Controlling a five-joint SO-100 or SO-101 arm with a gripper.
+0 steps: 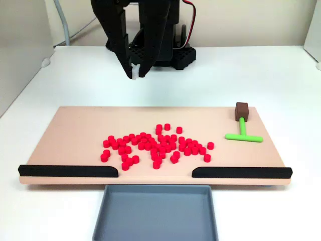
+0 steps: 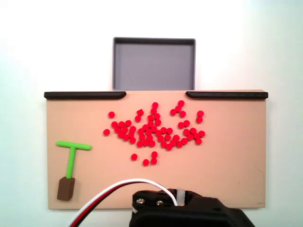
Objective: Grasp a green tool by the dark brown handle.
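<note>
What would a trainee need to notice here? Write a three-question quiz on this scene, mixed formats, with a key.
1. True or false: the green tool lies among the red cylinders.
2. Multiple choice: in a fixed view, the dark brown handle sits at which part of the tan board? A) lower left corner B) centre C) upper right corner
3. Fill in: the grey tray sits beyond the gap between the two ____ strips.

Key: 1 false, it lies apart from them near the board's end. 2 A. 3 black.
</note>
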